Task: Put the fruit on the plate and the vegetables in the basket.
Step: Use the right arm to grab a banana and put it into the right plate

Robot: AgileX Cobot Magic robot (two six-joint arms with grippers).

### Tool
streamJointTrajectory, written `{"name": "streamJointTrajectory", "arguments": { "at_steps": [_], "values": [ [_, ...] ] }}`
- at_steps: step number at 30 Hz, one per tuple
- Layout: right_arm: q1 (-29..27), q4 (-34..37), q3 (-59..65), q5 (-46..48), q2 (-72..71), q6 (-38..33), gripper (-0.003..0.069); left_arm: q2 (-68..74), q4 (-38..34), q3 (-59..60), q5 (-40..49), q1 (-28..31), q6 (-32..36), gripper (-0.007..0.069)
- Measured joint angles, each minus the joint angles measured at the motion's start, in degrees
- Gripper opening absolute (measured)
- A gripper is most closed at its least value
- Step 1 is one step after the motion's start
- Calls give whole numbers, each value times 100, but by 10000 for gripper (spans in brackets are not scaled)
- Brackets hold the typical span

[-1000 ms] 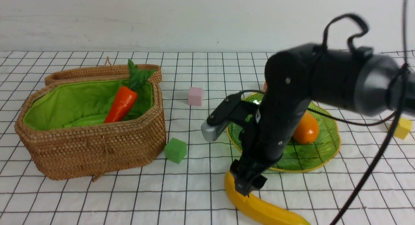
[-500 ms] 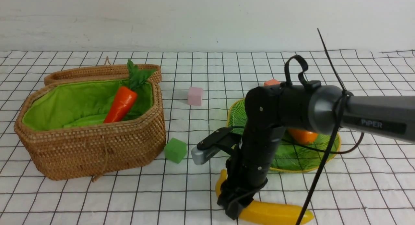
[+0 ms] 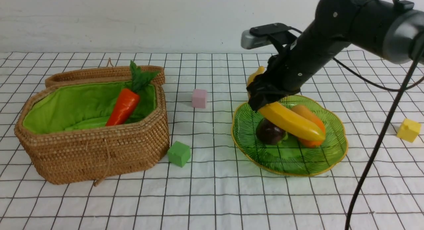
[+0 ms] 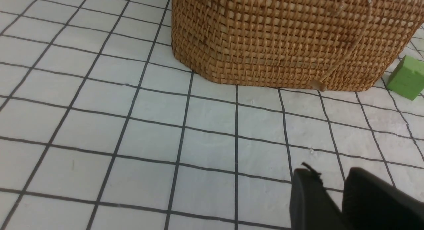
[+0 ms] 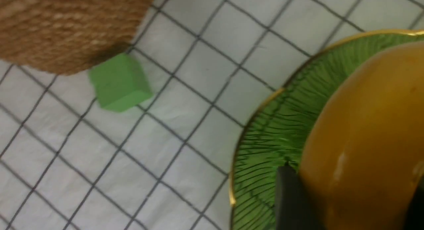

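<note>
While the carrot (image 3: 124, 105) lies in the basket (image 3: 96, 150), the right gripper (image 3: 261, 95), clamped on the banana (image 3: 291, 121), holds it over the plate (image 3: 334, 157) beside the mango (image 3: 313, 119) and purple fruit (image 3: 269, 132), release apparently remaining.

Black right arm (image 3: 318, 51), grey cuff, black cable, small screws.

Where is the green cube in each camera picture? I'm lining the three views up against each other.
Front view: the green cube sits on the cloth between the basket and the plate.
Left wrist view: at the picture's right edge, beside the basket wall.
Right wrist view: upper left, just under the basket's edge.
Shared landmark: the wicker basket.
</note>
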Motion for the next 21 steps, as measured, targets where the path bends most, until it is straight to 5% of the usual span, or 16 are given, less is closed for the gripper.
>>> {"name": "streamJointTrajectory", "arguments": {
  "at_steps": [8,21],
  "values": [
    [5,178,0,94,388,-312,332,0,0,0,0,0,0,167],
    [3,194,-194,558,417,-132,585,0,-4,0,-5,0,0,186]
  ]
}}
